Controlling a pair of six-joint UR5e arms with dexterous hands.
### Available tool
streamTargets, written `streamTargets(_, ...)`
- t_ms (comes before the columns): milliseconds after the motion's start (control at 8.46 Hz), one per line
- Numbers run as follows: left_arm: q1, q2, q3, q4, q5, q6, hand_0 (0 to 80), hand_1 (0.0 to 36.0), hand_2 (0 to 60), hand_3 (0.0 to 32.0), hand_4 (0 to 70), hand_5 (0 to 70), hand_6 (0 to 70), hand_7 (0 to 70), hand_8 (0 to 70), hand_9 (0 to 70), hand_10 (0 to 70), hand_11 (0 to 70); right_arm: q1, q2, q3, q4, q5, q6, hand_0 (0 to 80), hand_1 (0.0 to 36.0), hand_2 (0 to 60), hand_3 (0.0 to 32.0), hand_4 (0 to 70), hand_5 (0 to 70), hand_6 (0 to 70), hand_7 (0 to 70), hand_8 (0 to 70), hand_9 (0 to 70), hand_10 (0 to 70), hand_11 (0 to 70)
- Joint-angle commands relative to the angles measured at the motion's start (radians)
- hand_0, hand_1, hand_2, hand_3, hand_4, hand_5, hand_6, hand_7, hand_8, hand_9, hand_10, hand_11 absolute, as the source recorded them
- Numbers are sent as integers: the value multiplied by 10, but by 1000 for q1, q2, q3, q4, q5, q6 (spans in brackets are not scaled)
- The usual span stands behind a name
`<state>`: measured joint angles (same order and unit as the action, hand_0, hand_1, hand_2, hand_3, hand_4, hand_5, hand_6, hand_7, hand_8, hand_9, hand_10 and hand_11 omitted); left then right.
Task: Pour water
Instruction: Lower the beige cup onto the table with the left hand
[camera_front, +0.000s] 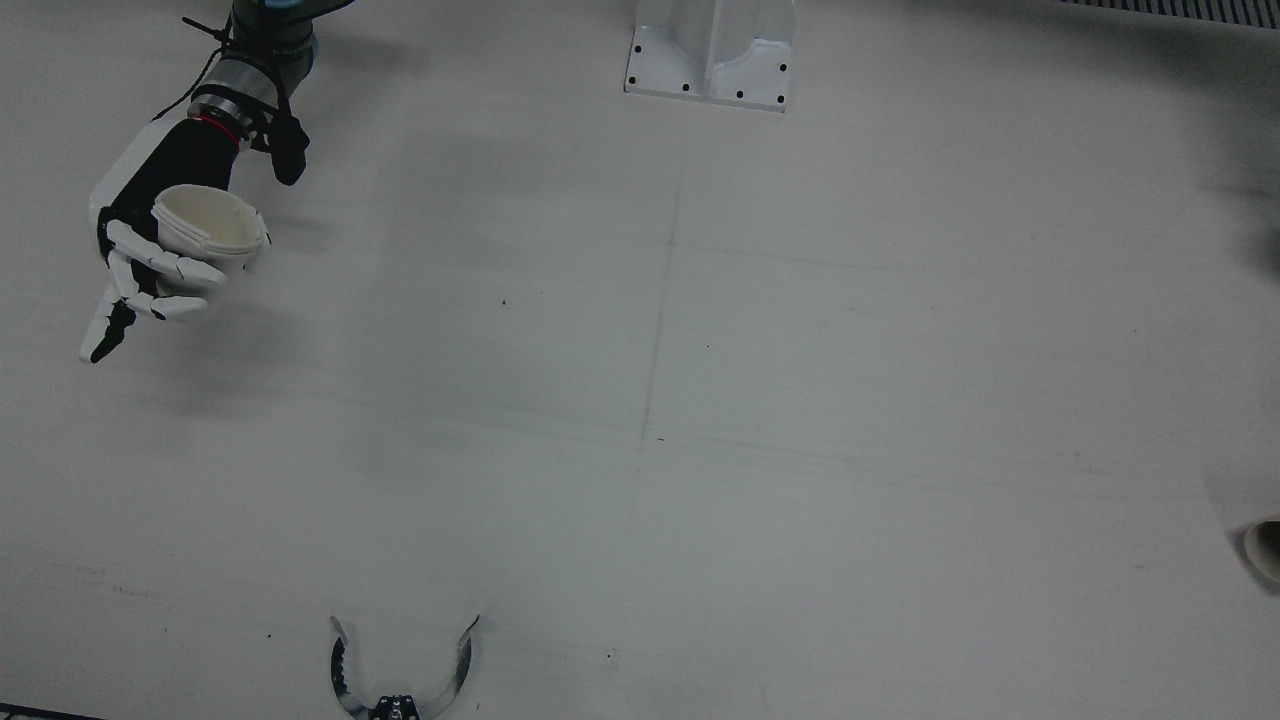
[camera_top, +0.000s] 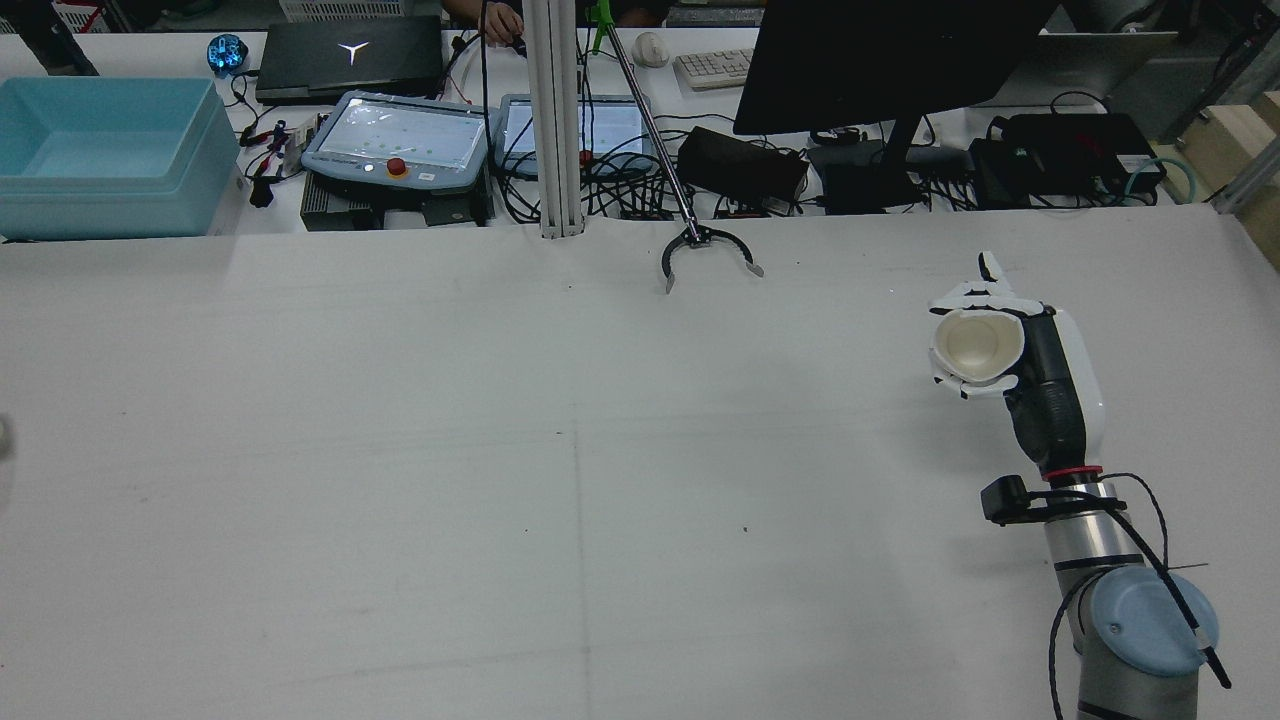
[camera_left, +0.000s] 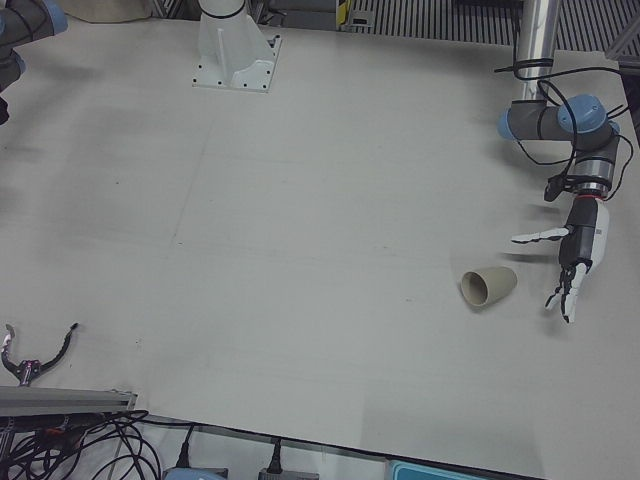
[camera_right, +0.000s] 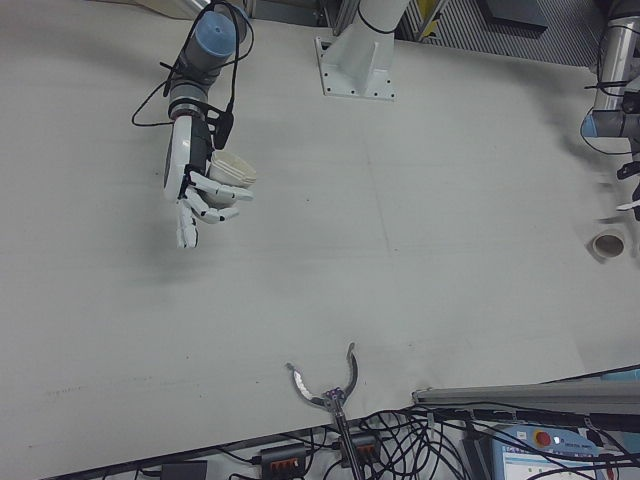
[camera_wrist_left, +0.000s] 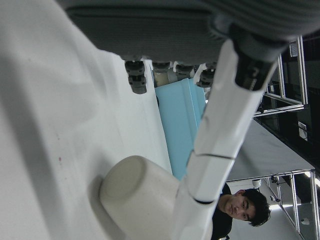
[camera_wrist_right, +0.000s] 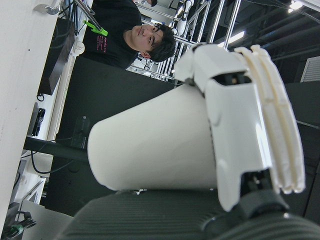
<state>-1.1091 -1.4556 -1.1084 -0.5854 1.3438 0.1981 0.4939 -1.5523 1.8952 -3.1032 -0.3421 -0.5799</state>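
My right hand is shut on a white cup and holds it above the table, mouth up. The hand and cup show at the rear view's right, and the cup fills the right hand view. A beige cup lies on its side on the table. My left hand hovers just beside it, open and empty, fingers spread. In the left hand view that cup's open end sits behind one finger.
A metal grabber claw lies at the table's operator-side edge. The arm pedestal stands at the far middle. A blue bin and electronics sit beyond the table edge.
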Motion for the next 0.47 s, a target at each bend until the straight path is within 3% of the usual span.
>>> streamTargets(0,0,24,-135,40,24,23,800,360,0,0,156,0,30,19,36,8,67,153,0,-3,7,-8,-8,9,800,358,443,0,700,124,428,403,75,66,21,47)
streamTargets(118,2,74,-210,62,35,77,800,360,0,0,205,0,46,53,45,11,56,137,-5,-12,-7,-8,-8,23,777,298,379,0,700,112,426,384,80,62,48,80)
streamTargets(236,0,86,-206,65,35,83,800,360,0,0,198,0,41,54,47,8,52,129,-5,-34,-40,-3,-15,56,730,306,305,0,607,129,391,390,75,64,33,70)
streamTargets(355,2,98,-203,65,35,86,800,360,0,0,210,0,45,57,48,9,55,133,-9,-41,-126,0,-76,169,637,293,248,0,252,133,342,348,79,56,31,71)
